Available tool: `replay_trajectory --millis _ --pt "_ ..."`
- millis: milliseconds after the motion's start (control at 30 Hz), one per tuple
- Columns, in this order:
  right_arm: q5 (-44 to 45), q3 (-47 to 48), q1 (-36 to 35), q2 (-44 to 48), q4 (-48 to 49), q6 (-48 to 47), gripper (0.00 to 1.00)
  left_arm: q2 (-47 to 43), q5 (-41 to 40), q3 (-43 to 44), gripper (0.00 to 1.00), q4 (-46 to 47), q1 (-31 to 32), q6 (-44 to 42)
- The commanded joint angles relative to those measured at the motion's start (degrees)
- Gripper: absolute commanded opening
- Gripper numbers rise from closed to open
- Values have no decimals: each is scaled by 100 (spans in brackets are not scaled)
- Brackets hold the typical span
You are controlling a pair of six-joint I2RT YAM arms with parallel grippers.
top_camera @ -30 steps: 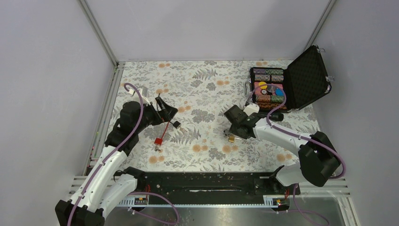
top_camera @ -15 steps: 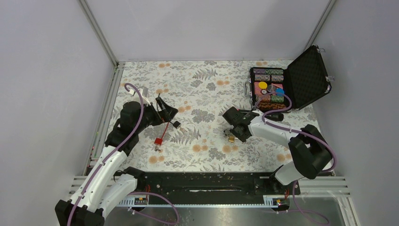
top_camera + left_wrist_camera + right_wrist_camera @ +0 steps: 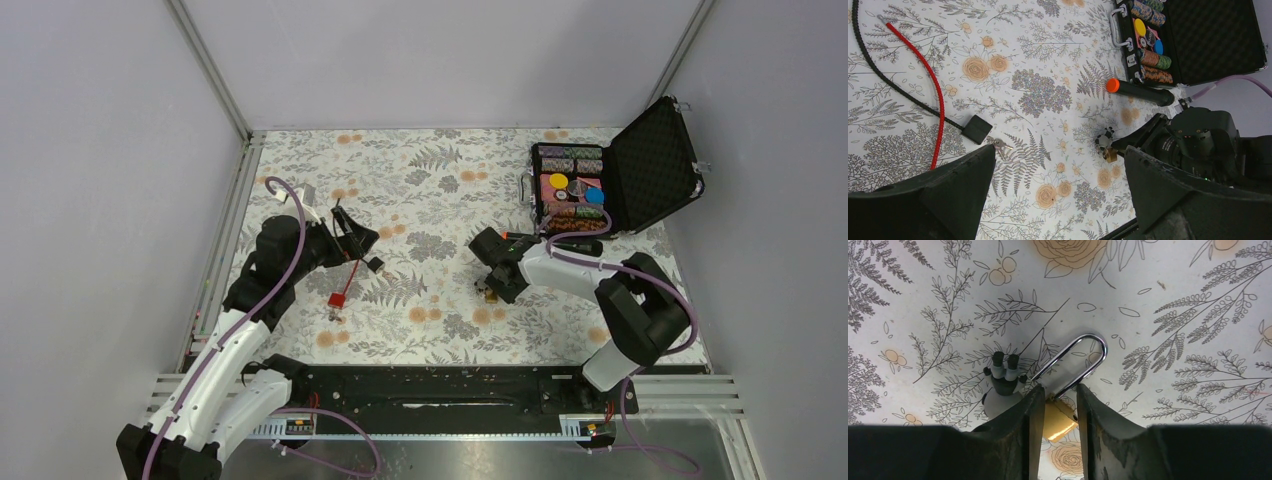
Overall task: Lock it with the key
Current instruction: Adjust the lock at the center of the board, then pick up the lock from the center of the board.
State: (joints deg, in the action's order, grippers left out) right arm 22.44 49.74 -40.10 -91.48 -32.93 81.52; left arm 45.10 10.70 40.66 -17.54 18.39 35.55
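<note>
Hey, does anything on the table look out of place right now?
Mildly: the key lies loose by the black block, well apart from the padlock, whose brass body sits between the right gripper fingers. Nothing looks spilled or damaged.

you face a table [image 3: 430, 190] with an open case [image 3: 537, 180] at its far right corner, chips [image 3: 570, 160] in its tray and the lid [image 3: 655, 165] standing to the right. a marker [image 3: 1140, 92] lies just in front of the case. near the centre a padlock [image 3: 1060, 422] lies flat, its body between the fingers [image 3: 1013, 440] of your right gripper [image 3: 1058, 390]. to the left, below your left gripper [image 3: 355, 235], a cable [image 3: 941, 115] lies beside a second cable [image 3: 950, 121]; the second ends in a block [image 3: 977, 129], with keys [image 3: 998, 145] just beside it.
</note>
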Motion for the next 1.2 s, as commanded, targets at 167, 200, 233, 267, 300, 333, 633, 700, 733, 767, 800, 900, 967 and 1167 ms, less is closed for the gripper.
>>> replay_trajectory --millis 167,200,233,267,300,333,633,700,733,767,800,900,967,1167 --pt "-37 162 119 -442 -43 104 49 -20 -14 3 99 86 24 -116" --pt "-30 161 141 -446 -43 87 51 -13 -17 3 99 86 24 -115" --pt "-29 154 153 -461 -41 95 51 -3 -8 7 99 91 20 -115" --pt "-30 151 175 -466 -32 90 51 3 -10 12 99 95 23 -116" --pt "-33 163 188 -489 -36 74 51 11 -9 14 99 90 29 -118" --pt "-27 174 202 -509 -42 47 49 20 -5 20 99 85 32 -112" --pt "31 226 230 -825 -367 -102 39 -115 -153 12 99 25 32 -140" --pt "18 290 239 -972 -425 -142 34 -162 -180 17 99 9 28 -158" --pt "9 332 241 -1021 -478 -152 31 -174 -194 20 99 0 32 -161" --pt "7 357 246 -1074 -524 -154 27 -191 -200 35 99 -18 33 -171" --pt "-1 366 240 -1093 -542 -161 24 -199 -200 30 99 -27 33 -177" --pt "32 328 243 -1076 -534 -153 11 -195 -188 30 99 -15 30 -180" --pt "86 331 259 -1002 -506 -220 5 -166 -145 23 99 -15 32 -165" --pt "131 358 319 -530 -212 -776 0 -58 75 25 99 74 195 -145"
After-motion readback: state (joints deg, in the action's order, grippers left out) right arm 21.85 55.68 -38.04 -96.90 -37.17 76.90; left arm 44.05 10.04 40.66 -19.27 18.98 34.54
